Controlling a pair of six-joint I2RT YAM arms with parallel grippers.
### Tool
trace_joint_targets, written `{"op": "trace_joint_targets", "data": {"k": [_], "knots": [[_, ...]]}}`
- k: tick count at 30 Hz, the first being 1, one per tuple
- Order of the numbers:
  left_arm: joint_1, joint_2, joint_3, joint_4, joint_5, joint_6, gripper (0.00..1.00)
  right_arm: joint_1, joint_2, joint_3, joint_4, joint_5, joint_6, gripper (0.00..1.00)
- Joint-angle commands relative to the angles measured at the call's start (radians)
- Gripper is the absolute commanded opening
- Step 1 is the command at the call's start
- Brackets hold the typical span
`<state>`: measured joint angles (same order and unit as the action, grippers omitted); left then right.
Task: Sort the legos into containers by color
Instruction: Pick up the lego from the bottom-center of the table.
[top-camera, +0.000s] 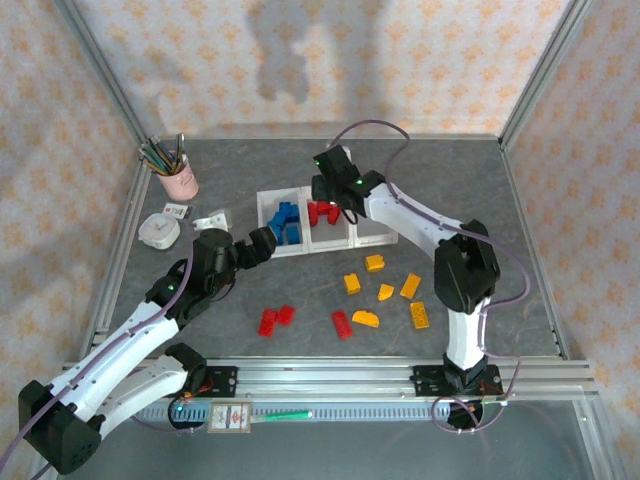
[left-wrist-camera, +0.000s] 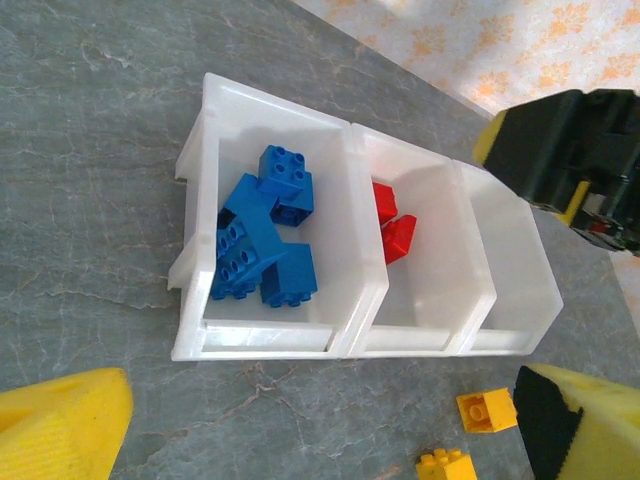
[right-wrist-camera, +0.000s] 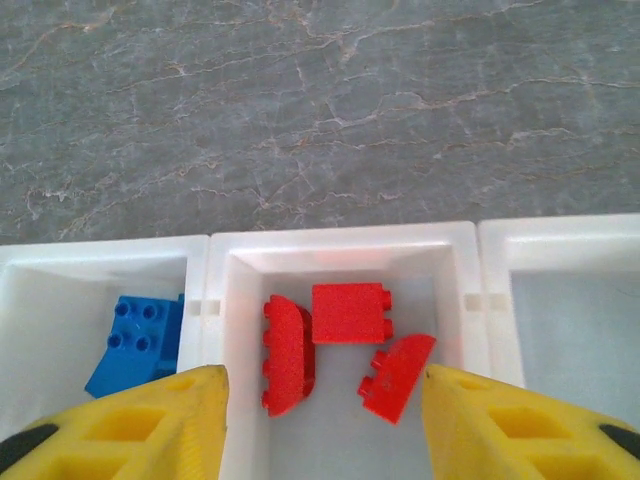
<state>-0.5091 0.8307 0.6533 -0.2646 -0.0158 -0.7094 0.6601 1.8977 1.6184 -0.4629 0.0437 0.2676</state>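
Right tool (right-wrist-camera: 320, 425): I found its jaws parted, holding nothing.
Red legos (right-wrist-camera: 350, 312): three lay beneath it, in the middle bin (right-wrist-camera: 345, 238).
Left tool (left-wrist-camera: 320, 435): spread wide, unladen; the containers (left-wrist-camera: 362, 250) sat ahead of it.

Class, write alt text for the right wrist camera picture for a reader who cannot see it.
Three red legos lie in the middle container of a white row, seen between the right gripper's open yellow fingers. A blue lego sits in the left container, the right container shows none, and grey table lies beyond.
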Motion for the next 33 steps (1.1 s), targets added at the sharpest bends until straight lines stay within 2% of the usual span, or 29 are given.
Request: {"op": "trace_joint_targets", "data": {"k": [1, 10, 18, 24, 33], "knots": [[0.009, -0.016, 0.015, 0.012, 0.039, -0.014, 0.99, 0.004, -0.090, -0.079, -0.012, -0.008, -0.005, 0.56], [-0.011, -0.009, -0.038, 0.084, 0.122, -0.056, 0.99, 0.096, -0.294, -0.328, -0.056, 0.019, 0.026, 0.62], [-0.112, 0.005, -0.084, 0.126, 0.076, -0.109, 0.99, 0.252, -0.403, -0.541, -0.078, 0.066, 0.145, 0.66], [-0.165, 0.002, -0.104, 0.129, 0.053, -0.150, 0.99, 0.376, -0.431, -0.631, -0.088, 0.076, 0.268, 0.67], [-0.169, -0.042, -0.142, 0.089, 0.016, -0.183, 0.99, 0.515, -0.394, -0.687, -0.123, 0.097, 0.382, 0.67]]}}
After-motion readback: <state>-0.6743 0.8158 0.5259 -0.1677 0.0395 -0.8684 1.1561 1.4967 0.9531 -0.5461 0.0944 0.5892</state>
